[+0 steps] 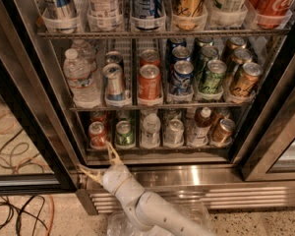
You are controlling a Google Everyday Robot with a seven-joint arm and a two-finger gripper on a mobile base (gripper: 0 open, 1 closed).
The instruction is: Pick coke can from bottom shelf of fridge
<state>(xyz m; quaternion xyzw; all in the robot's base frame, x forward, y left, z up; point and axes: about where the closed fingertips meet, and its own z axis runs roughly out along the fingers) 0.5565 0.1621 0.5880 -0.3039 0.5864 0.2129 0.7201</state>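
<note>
Camera view: gripper (96,157), jaws wide and empty, just below the coke can (97,134); advancing, it could catch the bottom shelf (152,148) or topple the can.

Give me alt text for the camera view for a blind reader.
The open gripper hovers at the fridge sill, just below the coke can at the left end of the bottom shelf. Other cans and bottles fill the racks above.
</note>
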